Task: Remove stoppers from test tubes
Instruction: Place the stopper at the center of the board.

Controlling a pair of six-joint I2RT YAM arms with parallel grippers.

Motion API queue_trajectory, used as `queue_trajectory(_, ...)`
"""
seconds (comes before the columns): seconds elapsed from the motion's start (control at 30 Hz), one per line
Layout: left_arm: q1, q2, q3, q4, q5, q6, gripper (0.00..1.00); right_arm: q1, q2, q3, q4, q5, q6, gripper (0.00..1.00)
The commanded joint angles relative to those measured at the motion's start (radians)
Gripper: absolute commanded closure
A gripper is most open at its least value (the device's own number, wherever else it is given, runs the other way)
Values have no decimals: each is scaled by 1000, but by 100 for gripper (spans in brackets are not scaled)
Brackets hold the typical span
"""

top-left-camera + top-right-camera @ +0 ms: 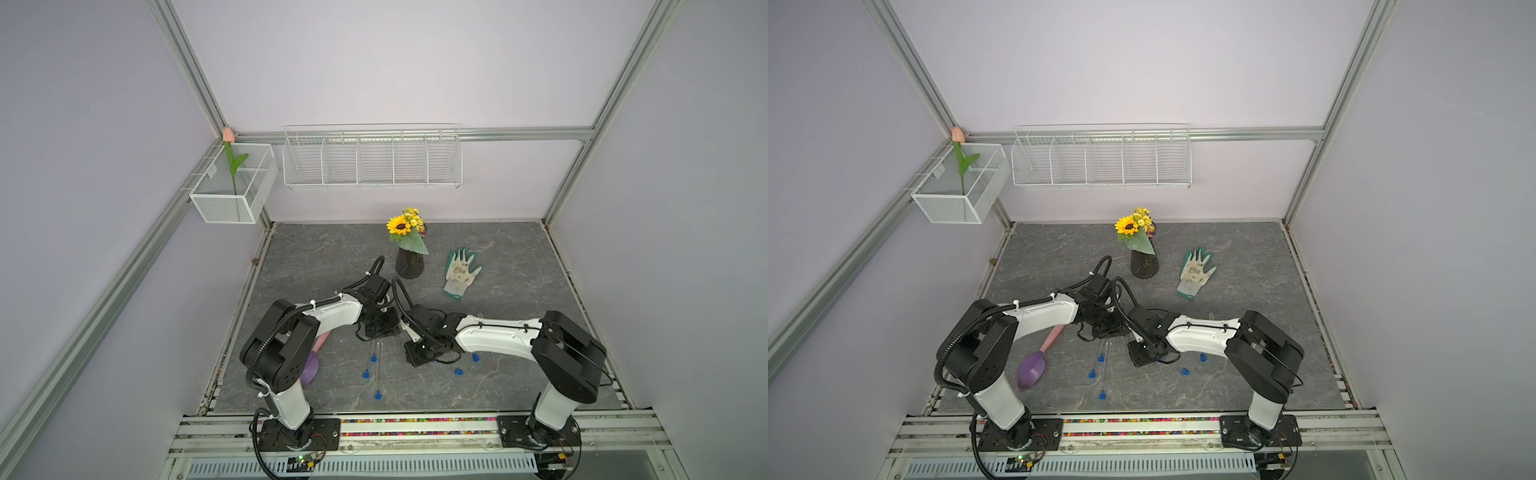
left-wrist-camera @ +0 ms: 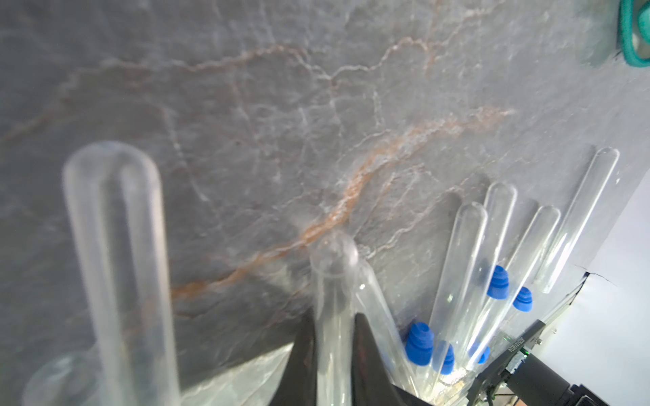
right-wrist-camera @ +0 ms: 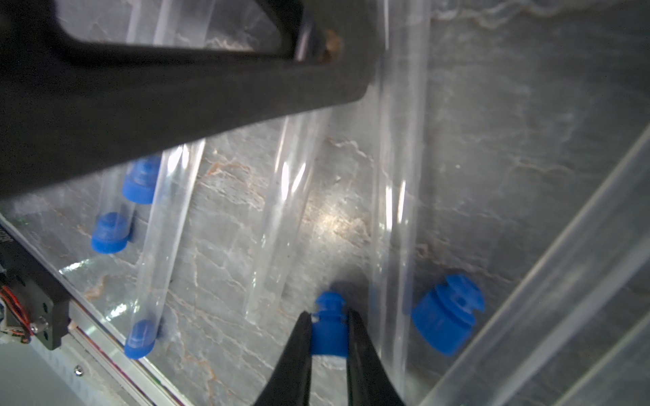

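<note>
Black left gripper (image 2: 334,316) beside right gripper (image 3: 329,313).

vase (image 1: 1144,266) rear ctr | glove (image 1: 1196,274) R of vase | scoop (image 1: 1032,368) L of tubes (image 1: 1108,361)

White arms (image 1: 336,311) — black joints (image 1: 569,353), black corrugated cables (image 1: 249,370).

No legible txt anywhere.
</note>
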Motion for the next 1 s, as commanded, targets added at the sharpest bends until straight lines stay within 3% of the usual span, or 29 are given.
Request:
queue_trajectory(0.0,-5,39,1,-10,-31,-2,89,9,22,7,-8,1,-9,75)
queue_trajectory(0.57,-6,54,-1,-5,-22,-1,82,20,-27,18,-25,3,-12,65)
queue_trajectory(0.97,-6,77,1,1,-13,3,70,29,-76,23,-56,28,-14,63)
